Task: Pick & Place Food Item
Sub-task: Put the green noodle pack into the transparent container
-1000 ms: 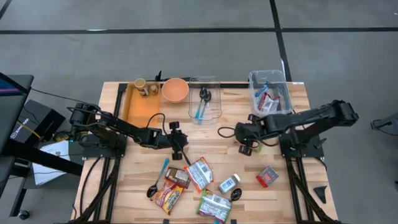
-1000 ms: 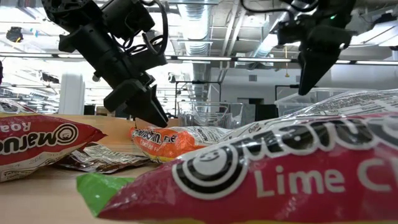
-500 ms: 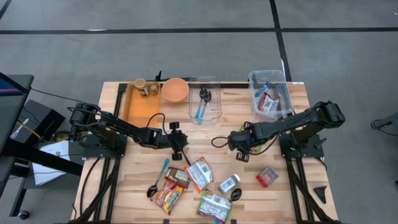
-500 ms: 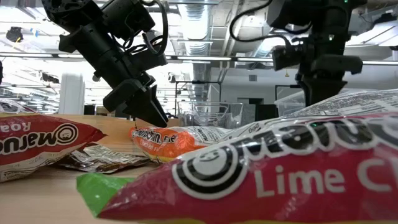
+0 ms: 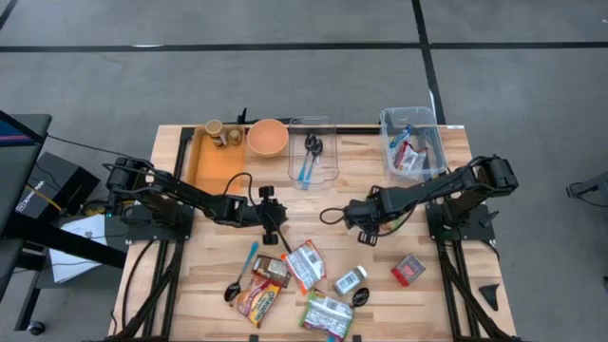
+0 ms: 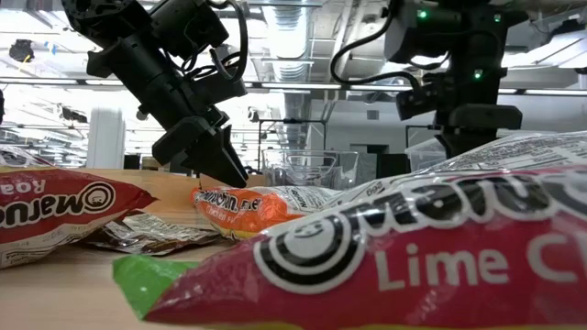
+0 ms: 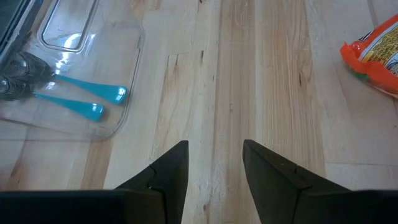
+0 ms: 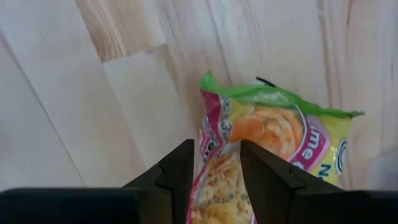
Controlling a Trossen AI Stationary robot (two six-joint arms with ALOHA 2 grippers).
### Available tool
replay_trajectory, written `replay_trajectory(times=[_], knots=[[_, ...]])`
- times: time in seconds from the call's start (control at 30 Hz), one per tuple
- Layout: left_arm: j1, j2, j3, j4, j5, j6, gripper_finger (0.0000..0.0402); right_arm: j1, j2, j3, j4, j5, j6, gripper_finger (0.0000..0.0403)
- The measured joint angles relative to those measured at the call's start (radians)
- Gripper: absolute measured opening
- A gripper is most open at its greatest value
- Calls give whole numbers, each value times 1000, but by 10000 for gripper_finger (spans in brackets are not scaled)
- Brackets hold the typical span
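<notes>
Wooden table [image 5: 456, 294] holds the scattered food packets, none picked now. The right gripper [image 5: 366, 228] hangs with jaws apart above the table, near the lime packet [image 8: 273, 149] — grasp and placing remain. The left gripper [image 7: 214, 168], open and empty, waits near the clear tray [image 5: 328, 152].

Left gripper [image 7: 214, 163] parted over bare wooden table [image 7: 273, 74], clear tray [image 7: 93, 68] holding teal spoons [image 7: 93, 102], orange noodle packet [image 7: 376, 53]

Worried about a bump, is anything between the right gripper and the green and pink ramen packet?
Nothing visible. The right gripper, open, looks straight at the ramen packet over bare table; from above, the small bottle lies clear of that path.
</notes>
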Motion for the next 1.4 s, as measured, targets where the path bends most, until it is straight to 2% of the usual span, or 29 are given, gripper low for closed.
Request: replay_trajectory(times=[0.63, 0.77, 1.0, 1.4], knots=[[0, 0, 0, 1, 33, 0, 144, -13, 0, -62, 45, 12, 38, 124], [0, 0, 0, 1, 33, 0, 144, -13, 0, -62, 42, 18, 41, 99], [0, 0, 0, 1, 33, 0, 144, -13, 0, -63, 38, 28, 29, 10], [0, 0, 0, 1, 33, 1, 144, -14, -3, -59, 21, 35, 18, 1]])
